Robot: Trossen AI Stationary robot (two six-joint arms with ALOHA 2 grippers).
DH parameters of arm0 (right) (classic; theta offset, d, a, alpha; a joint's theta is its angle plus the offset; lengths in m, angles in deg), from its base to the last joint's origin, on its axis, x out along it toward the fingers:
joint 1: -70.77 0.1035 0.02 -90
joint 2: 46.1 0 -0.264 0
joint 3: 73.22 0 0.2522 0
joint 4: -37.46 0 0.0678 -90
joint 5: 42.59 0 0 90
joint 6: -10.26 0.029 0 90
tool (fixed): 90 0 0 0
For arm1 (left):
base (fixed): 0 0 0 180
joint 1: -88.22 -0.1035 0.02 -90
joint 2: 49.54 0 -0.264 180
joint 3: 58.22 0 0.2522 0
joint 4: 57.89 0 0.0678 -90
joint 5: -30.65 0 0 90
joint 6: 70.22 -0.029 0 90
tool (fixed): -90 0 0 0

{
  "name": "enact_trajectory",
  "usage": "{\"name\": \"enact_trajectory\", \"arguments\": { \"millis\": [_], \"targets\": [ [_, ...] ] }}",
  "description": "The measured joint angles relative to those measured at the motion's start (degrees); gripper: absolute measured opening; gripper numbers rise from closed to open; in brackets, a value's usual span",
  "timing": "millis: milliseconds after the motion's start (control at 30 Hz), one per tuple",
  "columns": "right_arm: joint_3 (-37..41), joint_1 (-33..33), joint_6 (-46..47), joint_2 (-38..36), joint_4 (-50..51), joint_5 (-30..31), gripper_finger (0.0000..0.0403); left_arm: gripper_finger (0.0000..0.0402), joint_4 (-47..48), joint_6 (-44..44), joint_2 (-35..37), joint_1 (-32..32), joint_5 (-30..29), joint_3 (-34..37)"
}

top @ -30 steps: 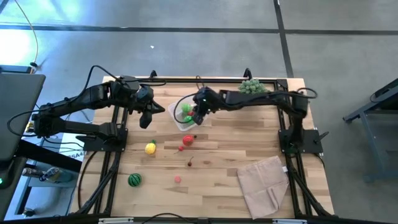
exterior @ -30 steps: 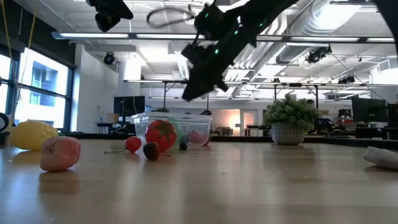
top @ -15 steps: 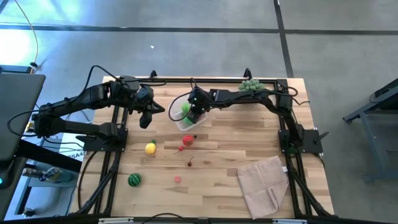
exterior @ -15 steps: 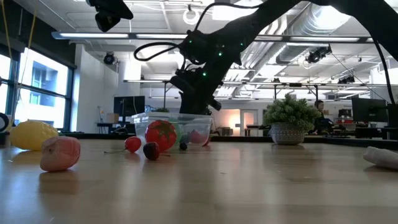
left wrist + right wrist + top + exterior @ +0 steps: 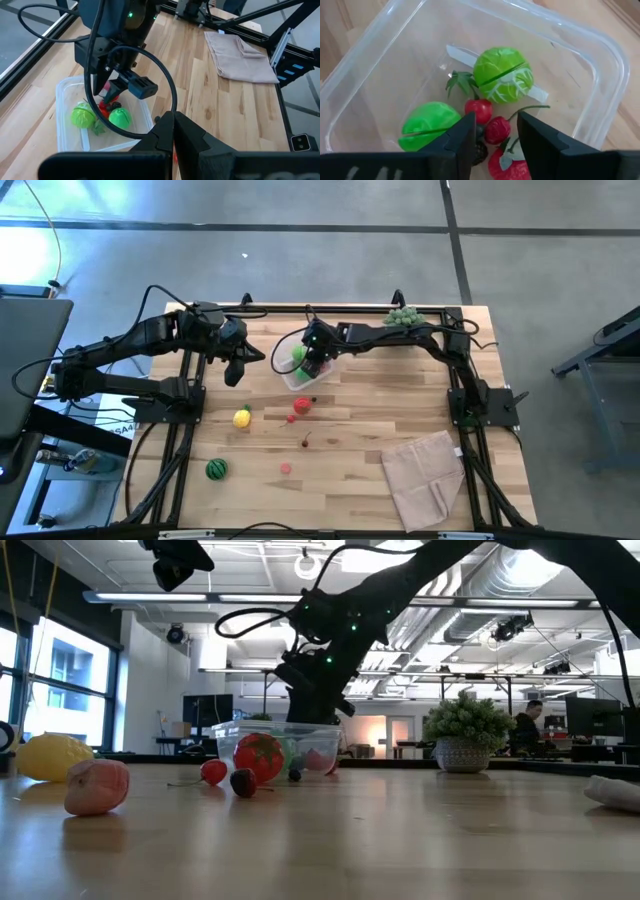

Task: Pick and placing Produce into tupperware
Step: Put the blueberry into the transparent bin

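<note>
Here, bench: pale wooden planks inside a black frame (image 5: 330, 308), with a grey floor around it.
Room: a wide hall with ceiling ducts and windows; a person (image 5: 524, 730) sits far back.
Tupperware (image 5: 285, 375): one clear tub near the bench's far edge, holding two green rounds (image 5: 503, 75), small red berries (image 5: 497, 130) and darker bits.
Produce on the bench: one yellow pineapple (image 5: 242, 418), one striped melon ball (image 5: 216, 469), one red tomato (image 5: 302, 405), one pink piece (image 5: 286, 468), and a few tiny berries (image 5: 306, 443) scattered between them.
Other things: one beige cloth (image 5: 425, 475) at the near right, one spiky green plant (image 5: 403, 318) at the far edge.
Right gripper (image 5: 495, 132): low over the tub, fingers spread, empty, just above the berries.
Left gripper (image 5: 238, 370): raised beside the tub on its left, fingers pressed together.
</note>
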Motion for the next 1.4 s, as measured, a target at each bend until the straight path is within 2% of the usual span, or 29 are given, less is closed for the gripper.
{"name": "enact_trajectory", "arguments": {
  "millis": [233,433,600,700,867,1000,1167,1333,1400],
  "targets": [
    [0.0,-0.02,-0.35,-5.21,-0.15,0.46,0.0141,0.0001,0.0,0.0,0.02,-0.01,0.0,0.02],
    [0.0,-0.05,-1.85,-11.17,6.65,2.48,0.0142,0.0001,0.0,0.0,0.02,0.0,0.01,0.02],
    [3.8,3.39,-1.89,-15.84,8.76,2.56,0.0142,0.0001,0.0,0.0,0.02,0.0,0.0,0.02],
    [11.8,6.28,-1.07,-21.08,2.46,3.3,0.0142,0.0001,0.0,0.0,0.02,-0.01,0.0,0.02],
    [32.15,11.21,3.41,-31.05,-20.74,4.54,0.0142,0.0001,0.0,0.0,0.02,0.0,0.0,0.02],
    [43.25,15.35,-0.27,-32.83,-35.34,7.06,0.0142,0.0001,0.0,0.0,0.02,0.0,0.0,0.02],
    [48.34,17.94,-1.44,-28.83,-45.21,10.06,0.0142,0.0001,0.0,0.0,0.02,-0.02,0.0,0.02],
    [48.09,20.17,-6.86,-21.35,-52.73,15.88,0.0142,0.0001,0.0,0.0,0.01,-0.01,0.01,0.02],
    [48.06,21.04,-6.28,-17.53,-57.07,18.27,0.0142,0.0001,-0.01,0.0,0.02,-0.02,0.0,0.01]
  ]
}}
